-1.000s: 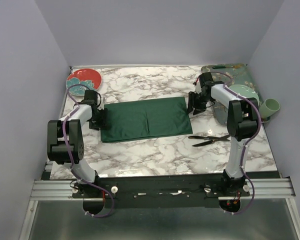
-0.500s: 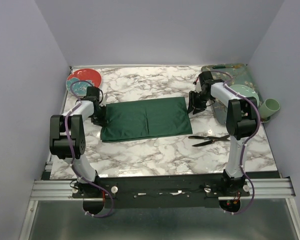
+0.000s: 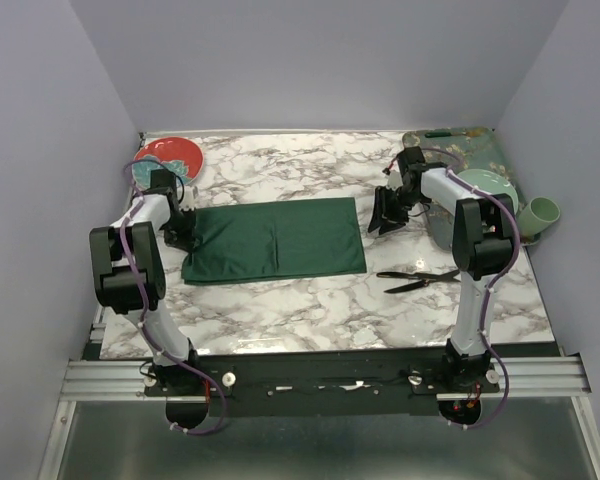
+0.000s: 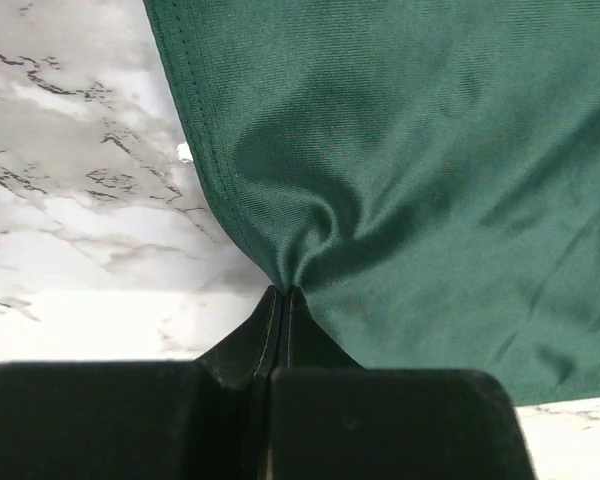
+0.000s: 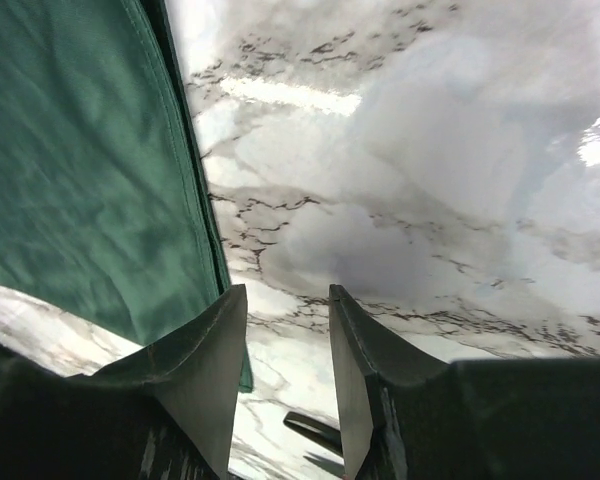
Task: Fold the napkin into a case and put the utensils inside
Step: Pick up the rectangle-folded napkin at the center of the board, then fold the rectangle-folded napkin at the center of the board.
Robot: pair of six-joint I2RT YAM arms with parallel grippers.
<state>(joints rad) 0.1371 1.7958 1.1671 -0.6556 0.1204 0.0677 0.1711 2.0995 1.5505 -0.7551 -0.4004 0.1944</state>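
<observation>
A white marble table (image 3: 310, 310), boxed in by pale lilac walls, fills the overhead view. One dark green napkin (image 3: 275, 240) lies flat at the centre of the frame as a broad rectangle with a faint crease down its middle. Two arms rise from the bottom edge, the left arm (image 3: 120, 270) and the right arm (image 3: 480, 240), one at each short end of the cloth. One patterned tray (image 3: 475, 140) sits in the upper right corner. There are two plates, a red plate (image 3: 168, 155) at upper left and a pale green plate (image 3: 485, 185) at right, and one green cup (image 3: 542, 213) by the right wall. Two black utensils (image 3: 420, 280) lie crossed at right of centre, below the napkin's right end and apart from it. The left wrist view shows the left gripper (image 4: 282, 295) clenched on the hemmed edge, the cloth puckering at the pinch. The right wrist view shows the right gripper (image 5: 285, 310) released, its fingers spread over bare marble just beside the cloth.
</observation>
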